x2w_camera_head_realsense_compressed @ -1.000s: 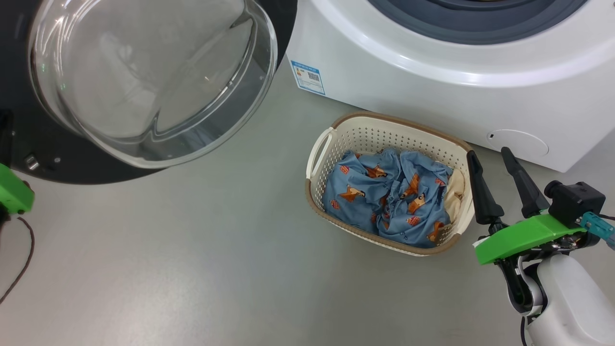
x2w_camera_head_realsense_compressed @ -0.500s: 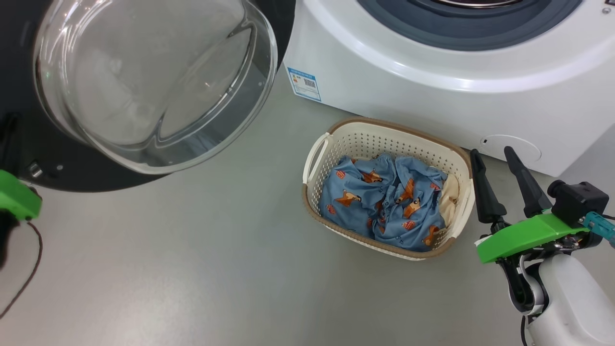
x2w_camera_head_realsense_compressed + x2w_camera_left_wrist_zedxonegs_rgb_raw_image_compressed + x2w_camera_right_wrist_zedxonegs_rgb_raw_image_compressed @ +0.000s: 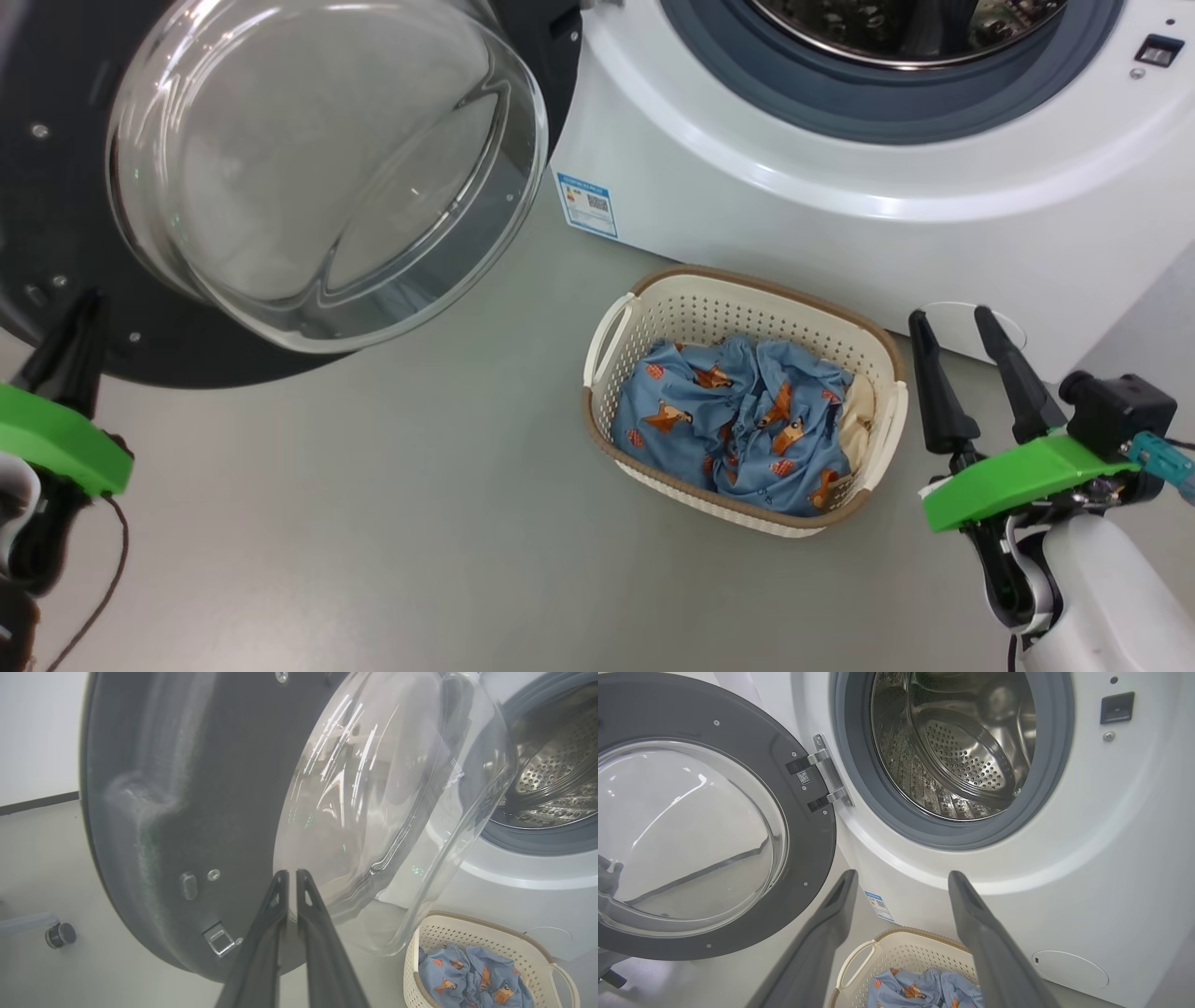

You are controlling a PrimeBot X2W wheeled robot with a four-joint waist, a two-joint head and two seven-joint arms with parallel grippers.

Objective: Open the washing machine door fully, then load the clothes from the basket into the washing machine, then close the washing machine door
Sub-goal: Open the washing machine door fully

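The washing machine door (image 3: 56, 233) stands swung open at the left, its black rim around a bulging clear glass bowl (image 3: 317, 177). My left gripper (image 3: 89, 303) is shut and empty, fingertips just before the door's inner rim below the bowl, as the left wrist view shows (image 3: 290, 873). The washing machine (image 3: 840, 215) fills the top right, steel drum (image 3: 962, 751) exposed. The basket (image 3: 738, 313) sits on the floor in front of it, holding the light-blue printed clothes (image 3: 738, 415) and a cream piece (image 3: 857, 406). My right gripper (image 3: 949, 317) is open, beside the basket's right end.
A blue label sticker (image 3: 588, 203) marks the washer's lower left corner. A round white flap (image 3: 1069, 970) sits low on its front. A brown cable (image 3: 107, 569) trails at the lower left. A small castor (image 3: 60, 934) stands left of the door. Grey floor (image 3: 373, 513) spreads in front.
The head view has tilted up, so the drum opening now shows and everything sits lower. My left gripper has come up into view toward the door's rim. The right gripper has stayed open beside the basket.
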